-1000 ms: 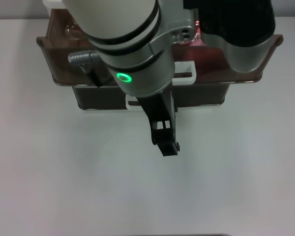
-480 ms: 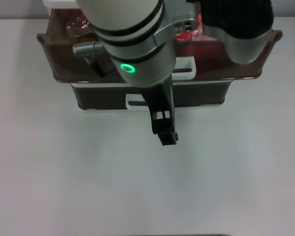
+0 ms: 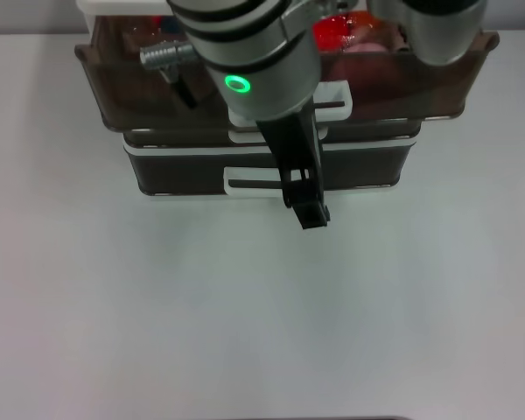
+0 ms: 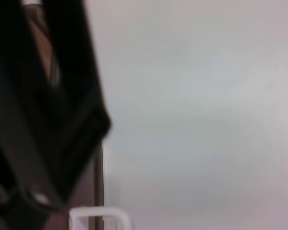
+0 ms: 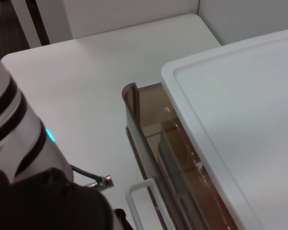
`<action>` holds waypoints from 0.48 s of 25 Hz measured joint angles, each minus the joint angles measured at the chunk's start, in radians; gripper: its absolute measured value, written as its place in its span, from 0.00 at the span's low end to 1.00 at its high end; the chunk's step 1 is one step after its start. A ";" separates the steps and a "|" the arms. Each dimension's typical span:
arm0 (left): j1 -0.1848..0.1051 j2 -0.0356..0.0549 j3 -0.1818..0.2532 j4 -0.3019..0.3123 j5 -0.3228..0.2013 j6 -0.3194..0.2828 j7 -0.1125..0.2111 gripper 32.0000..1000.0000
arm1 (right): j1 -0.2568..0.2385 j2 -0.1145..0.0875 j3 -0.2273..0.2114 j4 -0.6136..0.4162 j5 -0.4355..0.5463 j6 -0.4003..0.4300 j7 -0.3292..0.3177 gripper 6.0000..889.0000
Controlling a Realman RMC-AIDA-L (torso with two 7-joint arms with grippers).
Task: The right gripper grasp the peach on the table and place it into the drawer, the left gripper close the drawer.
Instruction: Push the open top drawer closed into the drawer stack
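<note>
White table [image 3: 114, 306], cabinet at far edge; top drawer [image 3: 140, 96] partly out, light and free-sliding, push at its white handle [image 3: 332, 98]; left gripper [image 3: 312, 214] open.

Peach [image 3: 372, 41] mostly hidden behind arms; drawer [image 3: 114, 96] top cut off.

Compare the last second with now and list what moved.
The left hand slid toward the cabinet, pushing the top drawer partway in; it still sticks out. This uncovered the peach inside. The lower drawers and the table are unchanged.
</note>
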 joint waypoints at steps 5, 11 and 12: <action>-0.024 -0.0016 -0.007 -0.042 0.000 -0.014 0.011 0.74 | 0.000 0.000 0.000 0.000 0.000 0.000 0.002 0.81; -0.047 -0.0005 -0.008 -0.088 0.000 -0.037 0.025 0.74 | 0.000 0.000 0.000 0.000 0.000 0.000 0.003 0.81; -0.052 -0.0001 -0.009 -0.097 0.000 -0.042 0.027 0.74 | 0.000 0.000 0.000 0.000 -0.002 0.000 0.003 0.81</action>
